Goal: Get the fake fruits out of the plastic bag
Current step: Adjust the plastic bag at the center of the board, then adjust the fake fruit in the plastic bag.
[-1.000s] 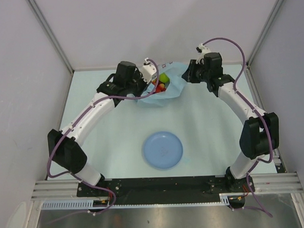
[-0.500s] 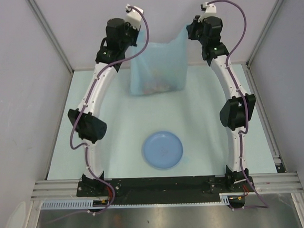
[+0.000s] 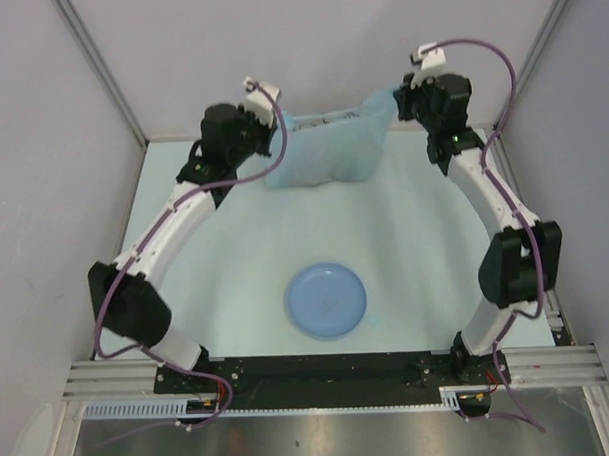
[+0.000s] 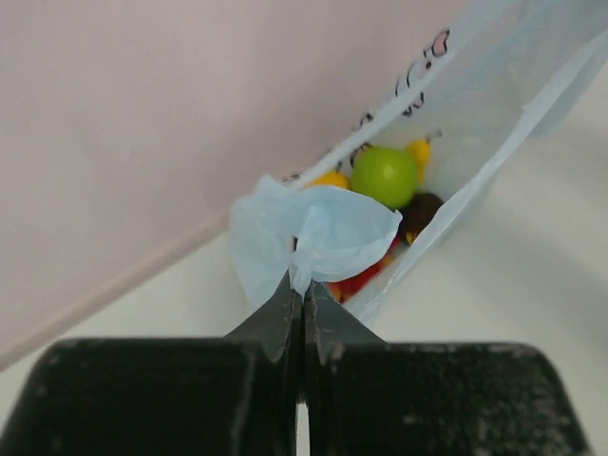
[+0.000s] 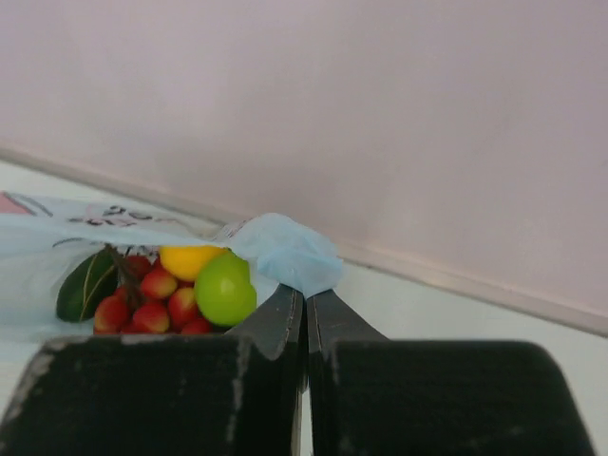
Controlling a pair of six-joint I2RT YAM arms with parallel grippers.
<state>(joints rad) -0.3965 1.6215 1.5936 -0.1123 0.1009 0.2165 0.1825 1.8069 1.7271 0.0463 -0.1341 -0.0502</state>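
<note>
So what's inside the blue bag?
Through its open ends I can see a green apple, red grapes, a yellow fruit and a dark fruit. From above, the bag hides them all, and anything beneath the pile is covered.

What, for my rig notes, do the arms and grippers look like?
The left arm and right arm have slim white links, bulky black joint housings and a purple cable looped alongside each. The left gripper and right gripper have matte black fingers tapering to thin tips, scuffed pale along the edges.
</note>
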